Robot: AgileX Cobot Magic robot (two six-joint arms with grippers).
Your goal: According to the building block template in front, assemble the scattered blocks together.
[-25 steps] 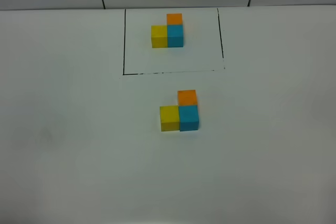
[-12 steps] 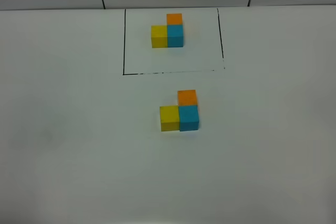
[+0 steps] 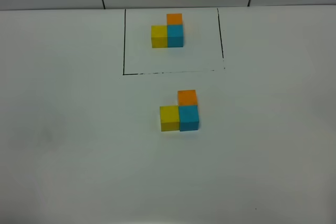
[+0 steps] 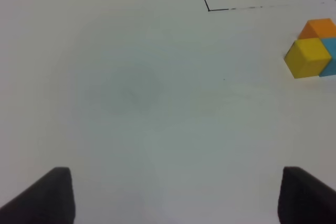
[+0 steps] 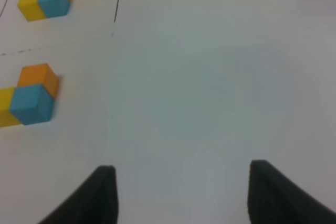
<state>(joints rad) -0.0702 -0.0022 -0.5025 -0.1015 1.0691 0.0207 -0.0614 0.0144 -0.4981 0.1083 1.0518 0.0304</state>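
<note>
With both grippers' jaws seen apart and empty, the assembled blocks (image 3: 179, 111) are best compared against the template (image 3: 168, 31) before finishing.

Yellow, sky-blue, orange assembled blocks (image 3: 179, 112)

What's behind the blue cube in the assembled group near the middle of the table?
An orange cube sits right behind the blue cube, touching it. Its lower front face is hidden by the blue one; beyond it is bare table.
</note>
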